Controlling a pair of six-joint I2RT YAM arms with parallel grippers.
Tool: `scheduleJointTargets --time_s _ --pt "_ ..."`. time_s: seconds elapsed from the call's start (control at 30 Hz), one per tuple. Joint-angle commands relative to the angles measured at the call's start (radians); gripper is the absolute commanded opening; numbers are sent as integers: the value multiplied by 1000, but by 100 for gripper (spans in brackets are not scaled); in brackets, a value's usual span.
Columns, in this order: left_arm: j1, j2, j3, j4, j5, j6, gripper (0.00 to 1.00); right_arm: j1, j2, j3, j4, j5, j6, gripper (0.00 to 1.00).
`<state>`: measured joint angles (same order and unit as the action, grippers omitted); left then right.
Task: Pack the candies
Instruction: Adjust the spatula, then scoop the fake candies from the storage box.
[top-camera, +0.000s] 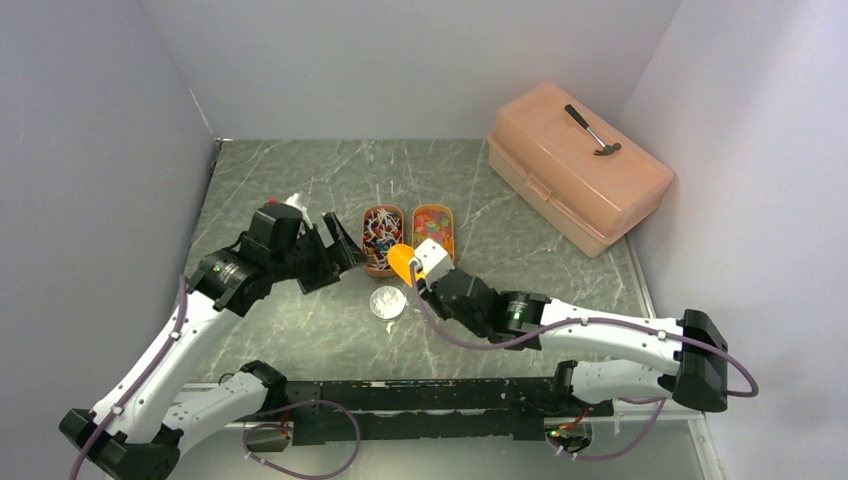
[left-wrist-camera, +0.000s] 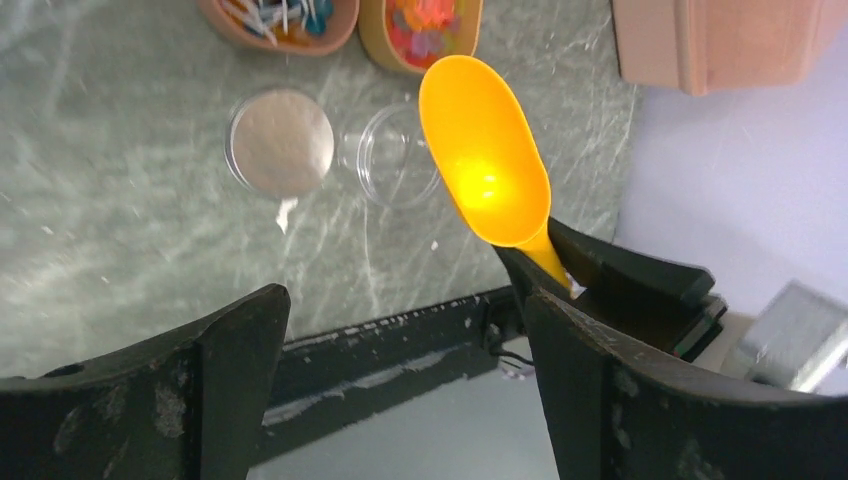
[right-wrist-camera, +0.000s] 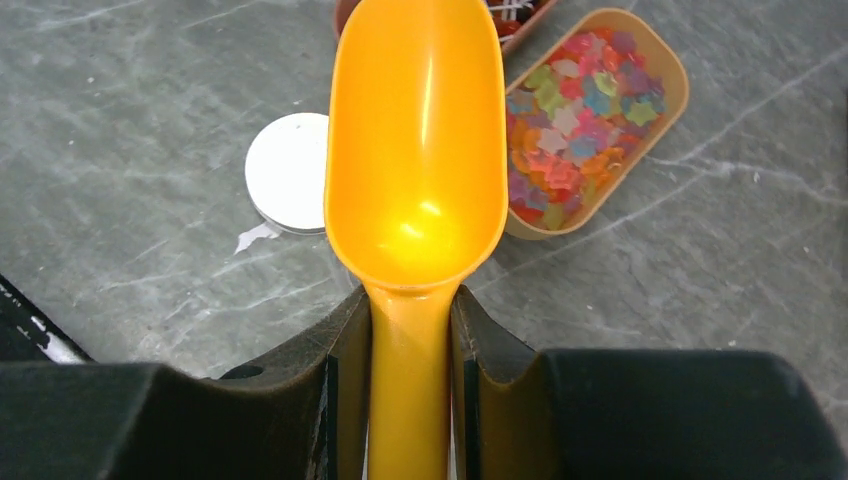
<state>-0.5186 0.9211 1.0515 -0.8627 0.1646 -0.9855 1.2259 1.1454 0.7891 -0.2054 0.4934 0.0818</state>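
a: orange plastic scoop (right-wrist-camera: 420, 150), bowl empty, handle pinched between the narrowed fingers of the right gripper (right-wrist-camera: 410, 312). held above the table (top-camera: 300, 330), just near of the two trays.

b: and the left gripper (left-wrist-camera: 400, 310)?

a: spread wide, holding nothing, in motion left of the trays.

b: whereabouts of the candies?

a: all in the trays, far of the scoop. gummy bits (right-wrist-camera: 575, 130) in the right tray (right-wrist-camera: 668, 70), lollipops in the left tray (top-camera: 366, 268). none in the scoop, none seen in the clear cup (left-wrist-camera: 395, 155) just right of the white lid (right-wrist-camera: 288, 170).

b: trouble ahead?

a: several kinds, probably. digging in too steeply could shove or tip a tray, with nothing bracing either one. heaping the bowl could mean spilling gummies on the way back. pouring looks fiddly too: broad scoop mouth, small cup, so likely scatter over the rim. could also knock the cup over, light and unsupported as it seems. and with only the slim handle gripped, a loaded bowl might twist in the pinch.

b: any danger from the left side?

a: possibly. wide fingers close to the left tray, so easy to nudge it on any reach.

b: brands, labels, writing?

a: none readable. plain scoop, plain lid, plain trays. peach toolbox (top-camera: 575, 170) at far right, well apart, with a hammer (top-camera: 593, 130) on its lid and no visible lettering.
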Motion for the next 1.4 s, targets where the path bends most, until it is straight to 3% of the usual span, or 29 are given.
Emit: scheduleJointTargets --time_s 0.0,0.27,0.53,0.73,0.97,1.37 --pt "-3 -2 103 -32 -130 212 92 -97 -42 103 -133 -101 57 0" --pt "-2 -11 137 53 -122 493 91 -254 -30 251 -376 -272 96 0" --pt "-3 -88 41 184 -98 657 92 -343 63 421 -600 -367 122 0" --pt "-3 -155 -45 245 -85 680 92 -384 159 526 -745 -402 154 0" --pt "-3 -169 -46 193 -61 699 92 -450 303 623 -869 -489 188 0" --pt "-3 -238 -67 183 -46 692 93 -545 478 738 -938 -555 237 0"
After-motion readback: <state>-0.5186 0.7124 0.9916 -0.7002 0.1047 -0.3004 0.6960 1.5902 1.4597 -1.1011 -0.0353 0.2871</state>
